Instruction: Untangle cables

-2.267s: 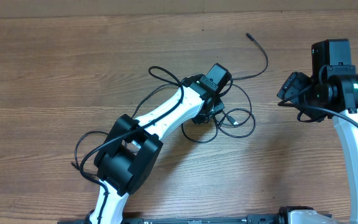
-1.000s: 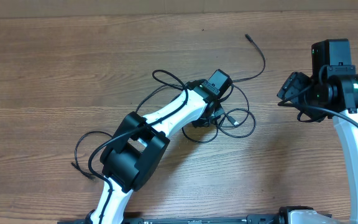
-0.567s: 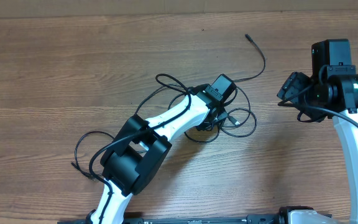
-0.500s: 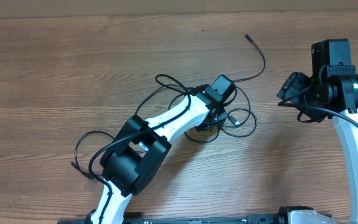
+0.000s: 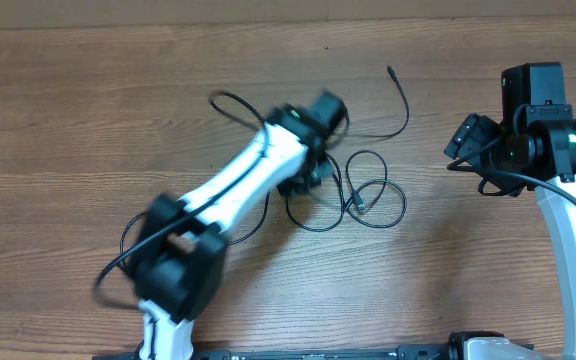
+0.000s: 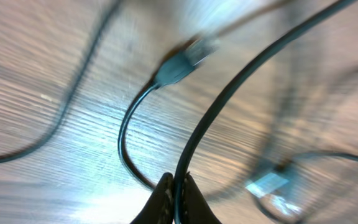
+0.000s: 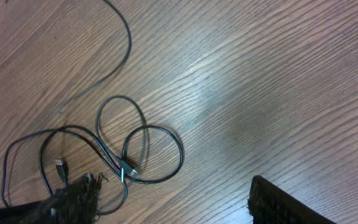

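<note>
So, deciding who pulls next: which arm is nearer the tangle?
Left. The left fingers pinch a cable of the tangle; the right fingers hang open off to its right, apart from it.

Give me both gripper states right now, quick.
Left gripper: closed, pinching a cable.
Right gripper: open, holding nothing.
</note>
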